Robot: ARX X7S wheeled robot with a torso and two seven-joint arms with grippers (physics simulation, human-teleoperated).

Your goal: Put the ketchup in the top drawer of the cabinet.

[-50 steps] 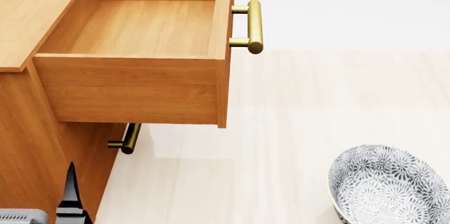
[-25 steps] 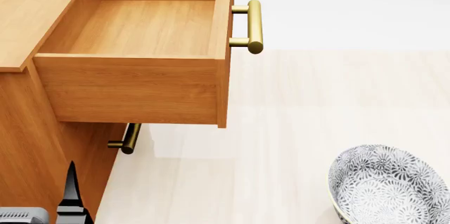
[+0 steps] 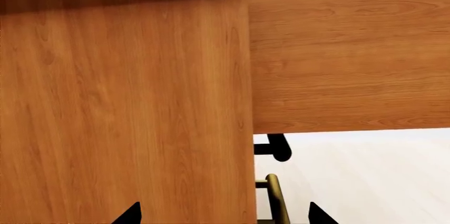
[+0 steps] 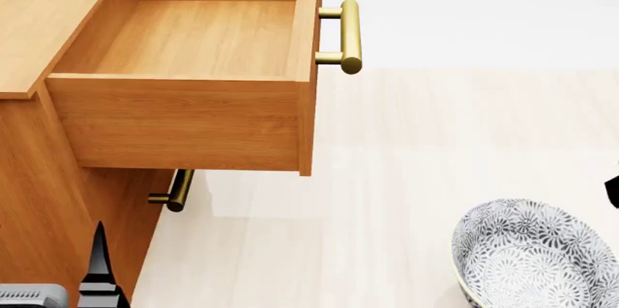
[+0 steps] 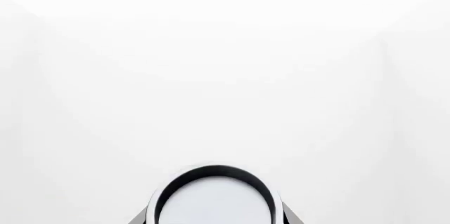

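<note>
We find top drawer pulled open on cabinet, left fingers spread beside cabinet, right fingers' state indeterminable, patterned bowl on tabletop.

A pale wood-grain surface carries everything. The honey-brown cabinet stands on it at left. A grey-patterned bowl sits well apart at right.

Smooth honey-wood top drawer, brass handle

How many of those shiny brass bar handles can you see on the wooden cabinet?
2. One brass bar handle is on the front of the pulled-out honey-brown top drawer; the other brass handle sits below it, partly hidden under that drawer. More may lie out of view.
</note>
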